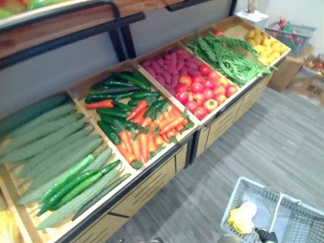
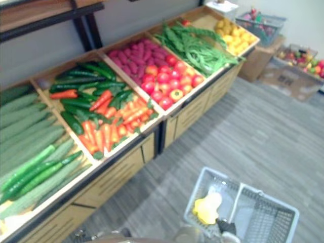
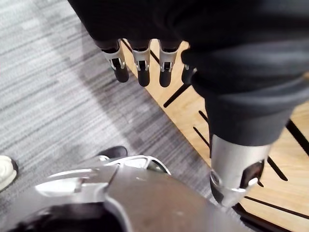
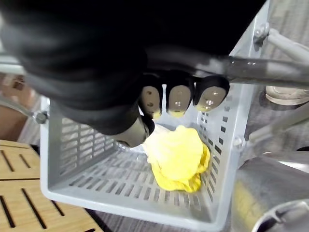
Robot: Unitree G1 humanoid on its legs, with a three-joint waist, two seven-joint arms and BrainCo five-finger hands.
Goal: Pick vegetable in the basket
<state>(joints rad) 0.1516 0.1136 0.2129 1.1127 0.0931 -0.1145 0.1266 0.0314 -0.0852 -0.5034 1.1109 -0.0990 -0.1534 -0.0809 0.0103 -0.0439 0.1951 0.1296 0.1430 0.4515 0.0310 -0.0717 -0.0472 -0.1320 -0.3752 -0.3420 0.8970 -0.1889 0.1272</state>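
Observation:
A grey plastic basket (image 1: 251, 194) hangs low at my right side over the floor. In it lies a yellow crinkled vegetable (image 1: 243, 216), seen close up as the yellow vegetable (image 4: 176, 157). My right hand (image 4: 178, 99) is shut on the basket's metal handle (image 4: 263, 71), its fingers curled over the bar; the same hand (image 1: 266, 235) shows at the basket's near rim. My left hand (image 3: 141, 60) hangs open beside the wooden front of the display stand, its fingers relaxed and holding nothing.
A wooden display stand (image 1: 152, 179) runs from left to right. Its bins hold pale long gourds (image 1: 50, 136), dark cucumbers with carrots (image 1: 147, 131), purple roots (image 1: 169, 66), tomatoes (image 1: 205, 91), green beans (image 1: 228, 58) and yellow fruit (image 1: 266, 45). Another basket (image 1: 291, 35) and cardboard boxes (image 1: 309, 81) stand far right.

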